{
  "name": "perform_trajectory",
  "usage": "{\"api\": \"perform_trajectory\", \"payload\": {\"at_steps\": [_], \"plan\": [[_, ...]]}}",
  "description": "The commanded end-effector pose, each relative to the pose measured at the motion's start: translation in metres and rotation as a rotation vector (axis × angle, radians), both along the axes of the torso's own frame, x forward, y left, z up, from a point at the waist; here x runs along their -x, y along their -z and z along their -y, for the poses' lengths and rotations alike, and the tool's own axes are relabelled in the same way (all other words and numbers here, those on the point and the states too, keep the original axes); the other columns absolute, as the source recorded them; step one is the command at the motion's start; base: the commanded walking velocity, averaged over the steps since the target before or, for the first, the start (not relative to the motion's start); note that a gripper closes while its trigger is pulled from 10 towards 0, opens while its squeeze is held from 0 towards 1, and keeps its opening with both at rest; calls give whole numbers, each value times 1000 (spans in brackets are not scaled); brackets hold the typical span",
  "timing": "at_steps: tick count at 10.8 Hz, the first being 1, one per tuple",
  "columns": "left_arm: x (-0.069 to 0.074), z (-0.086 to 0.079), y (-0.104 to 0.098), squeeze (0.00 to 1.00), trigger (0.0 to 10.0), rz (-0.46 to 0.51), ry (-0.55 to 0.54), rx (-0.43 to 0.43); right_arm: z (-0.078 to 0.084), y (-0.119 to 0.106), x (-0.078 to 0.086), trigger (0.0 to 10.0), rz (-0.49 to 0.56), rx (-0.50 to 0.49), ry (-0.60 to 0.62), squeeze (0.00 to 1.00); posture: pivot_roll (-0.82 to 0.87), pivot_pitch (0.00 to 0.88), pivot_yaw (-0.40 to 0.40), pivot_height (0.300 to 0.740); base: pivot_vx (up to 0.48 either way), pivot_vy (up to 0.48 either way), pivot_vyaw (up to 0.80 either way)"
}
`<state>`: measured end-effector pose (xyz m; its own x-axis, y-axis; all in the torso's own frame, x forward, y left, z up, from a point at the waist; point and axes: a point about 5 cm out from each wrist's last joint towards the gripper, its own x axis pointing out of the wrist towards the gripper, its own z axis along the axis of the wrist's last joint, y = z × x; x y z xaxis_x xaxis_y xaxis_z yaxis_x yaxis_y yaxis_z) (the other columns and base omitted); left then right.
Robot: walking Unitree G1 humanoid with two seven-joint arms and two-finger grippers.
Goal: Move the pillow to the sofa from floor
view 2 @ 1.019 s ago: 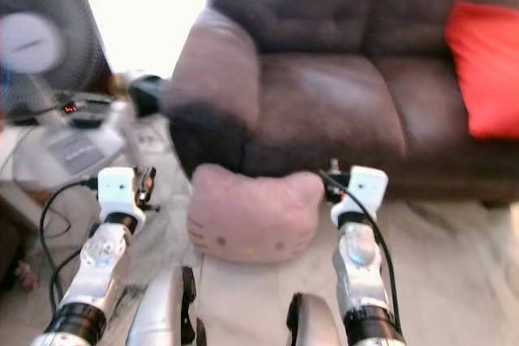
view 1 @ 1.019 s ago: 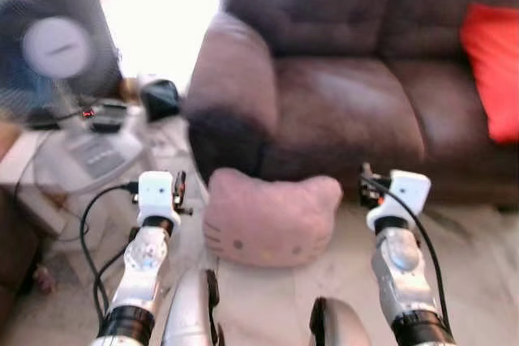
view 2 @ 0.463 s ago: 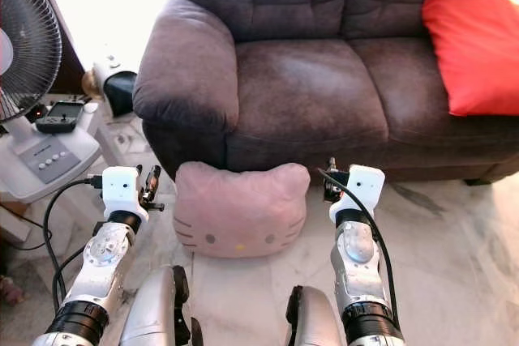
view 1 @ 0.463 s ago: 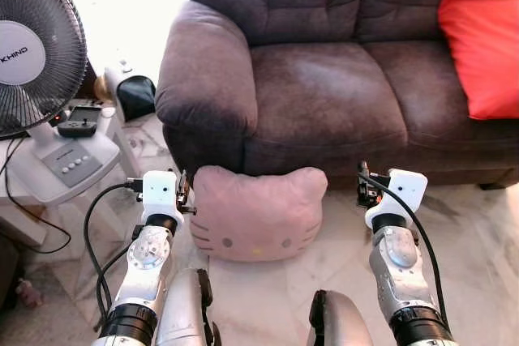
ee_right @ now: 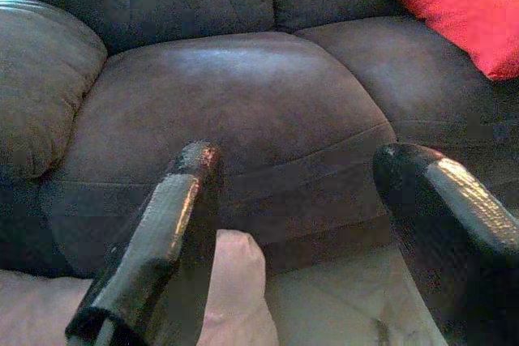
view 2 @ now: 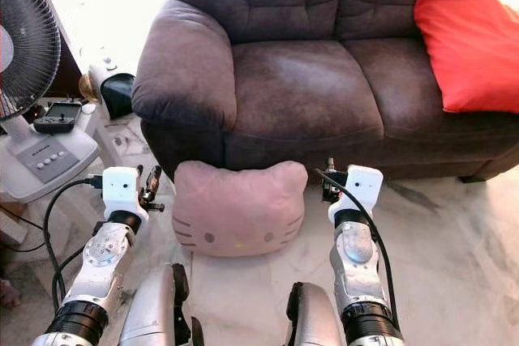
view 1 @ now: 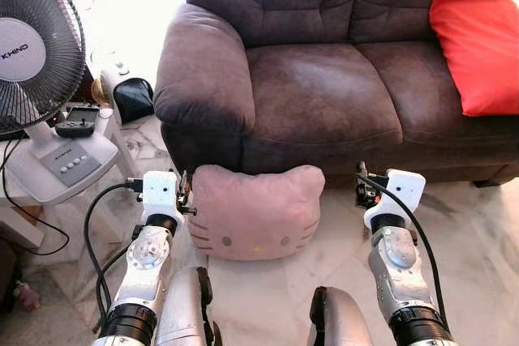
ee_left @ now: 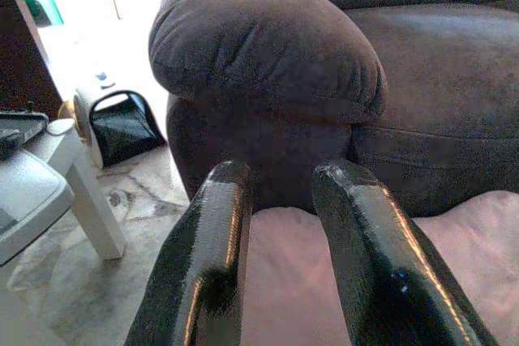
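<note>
Your left gripper has its jaws slightly parted, holding nothing, at the pink pillow's left edge. Your right gripper stands wide open and empty off its right corner. The pillow rests on the marble floor, leaning against the brown sofa's front.

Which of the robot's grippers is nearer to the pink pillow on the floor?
Left. The left gripper sits right beside the pink pillow's edge, while the right gripper hangs apart from its other side, a strip of floor between.
</note>
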<state>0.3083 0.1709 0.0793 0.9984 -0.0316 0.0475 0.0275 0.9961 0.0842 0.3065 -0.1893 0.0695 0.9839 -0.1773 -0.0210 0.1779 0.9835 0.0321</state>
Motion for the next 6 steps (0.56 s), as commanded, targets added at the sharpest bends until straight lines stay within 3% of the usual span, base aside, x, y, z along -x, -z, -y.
{"api": "perform_trajectory", "payload": {"at_steps": [1, 6], "plan": [[-1, 0, 0, 0, 10000, -15, 0, 3, -2, 2, 0, 10000, -18, 7, -11, 0, 48, 67, -40, 544, 0, 0, 0], [-1, -1, 3, 0, 10000, -42, -8, -6, -3, 3, 1, 10000, -17, 12, -30, 0, 48, 70, -41, 539, 0, 0, 0]]}}
